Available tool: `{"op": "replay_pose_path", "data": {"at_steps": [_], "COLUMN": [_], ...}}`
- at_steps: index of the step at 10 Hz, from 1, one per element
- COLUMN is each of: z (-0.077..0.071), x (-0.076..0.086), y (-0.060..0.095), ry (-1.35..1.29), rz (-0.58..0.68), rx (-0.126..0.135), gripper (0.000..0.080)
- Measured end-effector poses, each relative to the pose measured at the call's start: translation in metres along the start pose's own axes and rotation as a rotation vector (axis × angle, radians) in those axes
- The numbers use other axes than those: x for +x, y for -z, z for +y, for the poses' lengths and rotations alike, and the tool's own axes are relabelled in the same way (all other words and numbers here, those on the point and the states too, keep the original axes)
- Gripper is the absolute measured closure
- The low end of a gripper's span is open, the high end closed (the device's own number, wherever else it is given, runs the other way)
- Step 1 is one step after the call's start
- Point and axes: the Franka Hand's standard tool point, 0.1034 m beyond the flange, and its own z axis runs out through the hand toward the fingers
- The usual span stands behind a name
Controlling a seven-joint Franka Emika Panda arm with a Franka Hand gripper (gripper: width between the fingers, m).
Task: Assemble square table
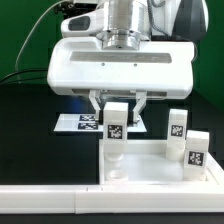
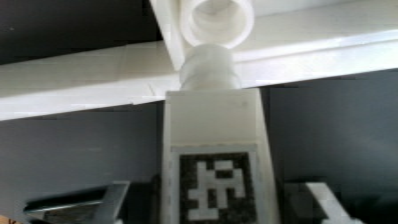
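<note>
Leg (image 2: pixel 214 150) meets the slab's corner hole (image 2: pixel 217 18), wrist view only

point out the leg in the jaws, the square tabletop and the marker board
held leg (image 1: pixel 116 122), exterior view, on its tagged face
square tabletop (image 1: pixel 150 170), exterior view, on the bare slab inside the rim
marker board (image 1: pixel 72 123), exterior view, on its white edge beside the tags
</note>
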Motion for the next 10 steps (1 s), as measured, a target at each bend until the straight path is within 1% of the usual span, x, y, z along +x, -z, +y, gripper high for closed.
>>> {"op": "replay_pose_path", "data": {"at_steps": [1,5,8,10], "z": [-0.003,-0.004,-0.001,0.001], "x": [-0.002,-0.013,-0.015,-0.023], "y": [-0.003,-0.009,-0.009,-0.014], "ry": [0.005,0.014,0.016,0.02], "rz": [-0.003,-0.019,-0.013,-0.024], "rx": [0.002,-0.002,-0.009,-0.013], "gripper": [0.0515,0.0515,0.0515,0.0515]}}
